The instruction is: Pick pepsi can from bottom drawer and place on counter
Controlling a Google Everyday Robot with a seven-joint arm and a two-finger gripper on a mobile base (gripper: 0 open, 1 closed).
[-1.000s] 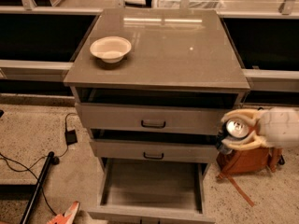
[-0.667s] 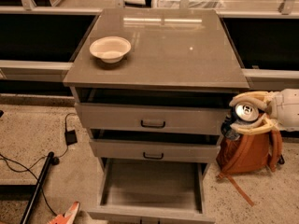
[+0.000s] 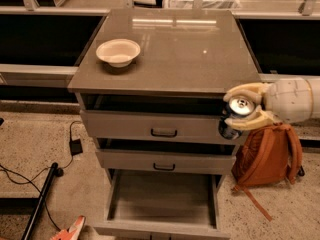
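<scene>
My gripper (image 3: 239,107) reaches in from the right, its cream fingers (image 3: 246,90) shut around the dark blue pepsi can (image 3: 231,118) with its silver top facing up. It holds the can at the cabinet's right front corner, just above the level of the counter (image 3: 175,54). The bottom drawer (image 3: 162,196) stands pulled open below and its grey-brown inside shows nothing in it.
A white bowl (image 3: 118,52) sits on the counter's left front part. The two upper drawers (image 3: 160,126) stand slightly pulled out. An orange backpack (image 3: 267,156) leans on the floor right of the cabinet. Black cables (image 3: 30,179) lie on the floor at left.
My gripper has risen with the can from beside the middle drawer to just above the level of the counter's right front edge.
</scene>
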